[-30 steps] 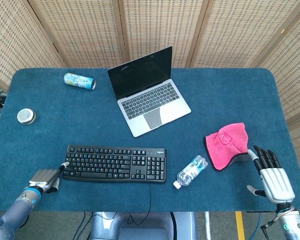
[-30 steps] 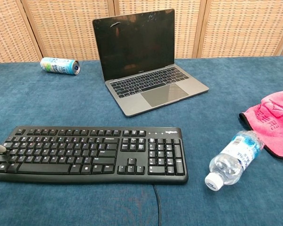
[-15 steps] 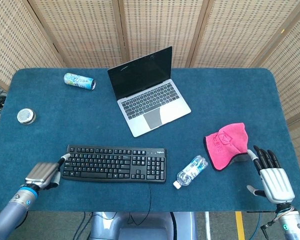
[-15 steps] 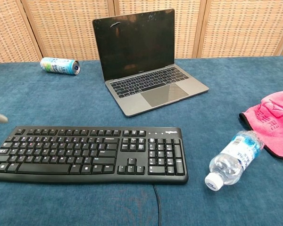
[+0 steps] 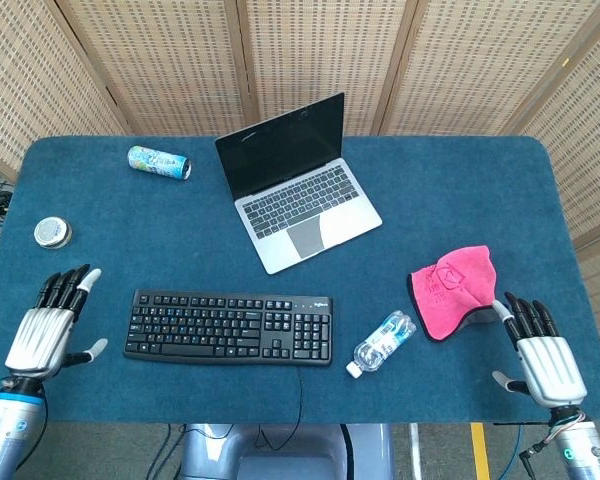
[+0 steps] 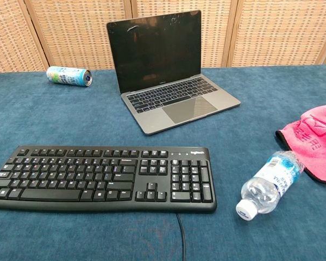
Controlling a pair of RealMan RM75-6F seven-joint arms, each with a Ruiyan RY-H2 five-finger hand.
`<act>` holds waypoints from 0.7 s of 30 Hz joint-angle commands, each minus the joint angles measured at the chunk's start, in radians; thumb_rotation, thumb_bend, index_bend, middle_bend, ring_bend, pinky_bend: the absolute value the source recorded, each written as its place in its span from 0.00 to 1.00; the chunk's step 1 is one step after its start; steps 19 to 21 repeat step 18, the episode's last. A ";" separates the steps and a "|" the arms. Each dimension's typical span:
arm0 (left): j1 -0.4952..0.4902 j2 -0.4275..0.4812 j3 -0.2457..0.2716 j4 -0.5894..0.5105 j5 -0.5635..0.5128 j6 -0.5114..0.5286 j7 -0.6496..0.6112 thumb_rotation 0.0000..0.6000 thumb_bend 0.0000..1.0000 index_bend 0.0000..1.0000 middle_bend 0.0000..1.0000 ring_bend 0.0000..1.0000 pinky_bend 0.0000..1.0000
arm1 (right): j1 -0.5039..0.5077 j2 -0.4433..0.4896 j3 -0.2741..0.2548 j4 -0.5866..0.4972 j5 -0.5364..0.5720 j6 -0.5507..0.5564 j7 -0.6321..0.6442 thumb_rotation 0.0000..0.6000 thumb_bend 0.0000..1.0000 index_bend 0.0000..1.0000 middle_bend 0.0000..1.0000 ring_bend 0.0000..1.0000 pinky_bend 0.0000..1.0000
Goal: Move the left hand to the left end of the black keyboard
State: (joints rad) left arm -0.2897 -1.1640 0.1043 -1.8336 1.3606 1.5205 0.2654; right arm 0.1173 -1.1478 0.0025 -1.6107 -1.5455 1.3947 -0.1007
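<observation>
Left hand (image 5: 42,335) now pulled back and flattened, fingers (image 5: 68,285) spread and empty, just beside the left end of the black keyboard (image 5: 228,327) rather than touching its edge as 1 s ago; out of the chest view. Probably repositioning, contact lost. Keyboard near the front of the blue surface (image 5: 460,190), long axis left-right, cable toward the robot. Right hand (image 5: 545,355) likewise splayed, empty.
</observation>
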 commanded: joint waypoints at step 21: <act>0.126 -0.130 -0.063 0.229 0.101 0.074 -0.076 1.00 0.19 0.00 0.00 0.00 0.00 | 0.001 -0.006 -0.001 -0.003 -0.002 -0.001 -0.013 1.00 0.02 0.00 0.00 0.00 0.00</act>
